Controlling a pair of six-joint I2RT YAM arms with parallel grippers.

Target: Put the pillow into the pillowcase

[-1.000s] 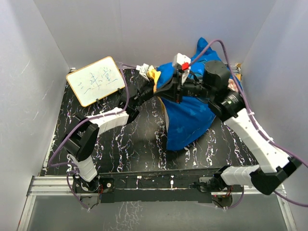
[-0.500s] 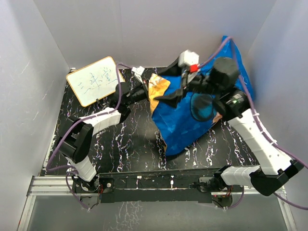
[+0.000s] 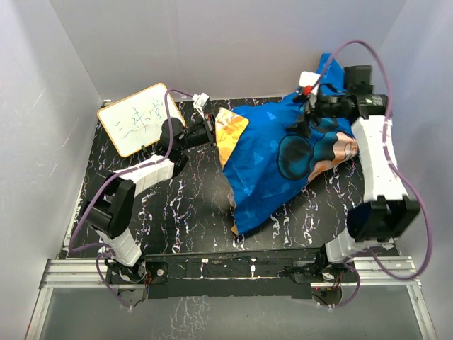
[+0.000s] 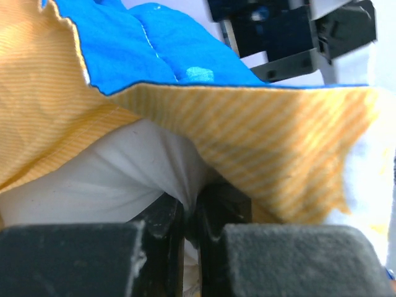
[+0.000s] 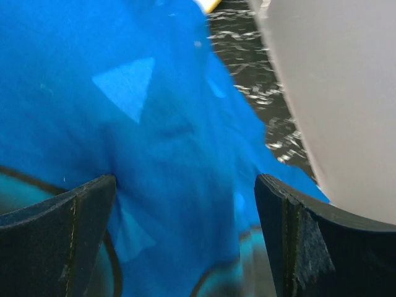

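The pillowcase [image 3: 283, 159] lies spread over the middle and right of the table, blue Mickey face up, with its orange-yellow side [image 3: 230, 127] showing at the left end. In the left wrist view white pillow [image 4: 111, 179] fabric bulges out under the striped orange-yellow pillowcase [image 4: 247, 142] edge. My left gripper [image 4: 193, 210] is shut on a pinch of that white fabric, at the sack's left end [image 3: 211, 132]. The rest of the pillow is hidden inside the sack. My right gripper [image 5: 185, 182] is open just above the blue cloth at the back right [image 3: 303, 113], holding nothing.
A framed whiteboard [image 3: 139, 119] with writing leans at the back left. Grey walls [image 3: 212, 42] close in on three sides, and the right one [image 5: 334, 93] stands close beside my right gripper. Black marbled tabletop [image 3: 191, 205] shows at front left.
My right gripper has opened, let go of the pillowcase and swung to the back right corner. The blue cloth has dropped and spread flatter. My left gripper drew back to the left, still shut.
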